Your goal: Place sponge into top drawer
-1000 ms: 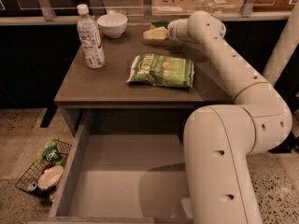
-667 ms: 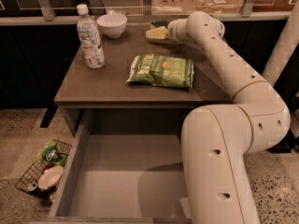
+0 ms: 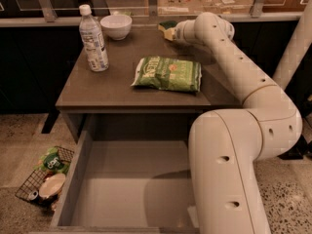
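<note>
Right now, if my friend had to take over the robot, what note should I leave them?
Gripper: reached out to the far edge of the table, right at the sponge. Whether it has a hold on it cannot be seen.
Sponge: at the back of the table, right of the white bowl.
Top drawer: pulled open, with the part of its floor in view bare.
Done: drawer open, arm at the sponge.
Left: bring the sponge forward past the green snack bag and set it in the drawer.
</note>
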Tool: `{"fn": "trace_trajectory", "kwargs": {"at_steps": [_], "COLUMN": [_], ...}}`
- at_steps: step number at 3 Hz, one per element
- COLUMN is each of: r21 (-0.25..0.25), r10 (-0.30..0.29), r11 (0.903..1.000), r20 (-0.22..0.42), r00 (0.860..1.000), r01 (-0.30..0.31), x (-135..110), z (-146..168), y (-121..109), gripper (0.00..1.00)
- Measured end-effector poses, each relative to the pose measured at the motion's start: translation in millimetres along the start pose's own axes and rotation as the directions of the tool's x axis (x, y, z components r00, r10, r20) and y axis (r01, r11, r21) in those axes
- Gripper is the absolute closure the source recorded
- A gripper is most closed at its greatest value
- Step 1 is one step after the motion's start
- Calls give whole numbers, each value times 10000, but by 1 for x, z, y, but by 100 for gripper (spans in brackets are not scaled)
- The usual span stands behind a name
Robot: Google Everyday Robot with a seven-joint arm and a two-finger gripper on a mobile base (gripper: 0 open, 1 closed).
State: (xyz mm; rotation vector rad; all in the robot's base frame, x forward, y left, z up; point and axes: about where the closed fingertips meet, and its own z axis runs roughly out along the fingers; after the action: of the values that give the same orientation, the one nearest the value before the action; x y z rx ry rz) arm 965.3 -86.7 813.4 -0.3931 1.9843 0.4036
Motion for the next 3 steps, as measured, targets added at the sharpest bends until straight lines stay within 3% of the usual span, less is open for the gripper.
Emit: {"fn": "trace_trajectory", "kwargs": {"at_steps": [1, 2, 3], "r21": [-1, -6, -8], "r10": [0, 1, 1], "r11": [10000, 10000, 10000], "r20": [-1, -7, -8], "r00": [10000, 10000, 10000], "r01": [0, -1, -1], "x": [-1, -3, -3], "z": [0, -1, -1], "y": [0, 1, 1], "gripper": [86, 100, 100]}}
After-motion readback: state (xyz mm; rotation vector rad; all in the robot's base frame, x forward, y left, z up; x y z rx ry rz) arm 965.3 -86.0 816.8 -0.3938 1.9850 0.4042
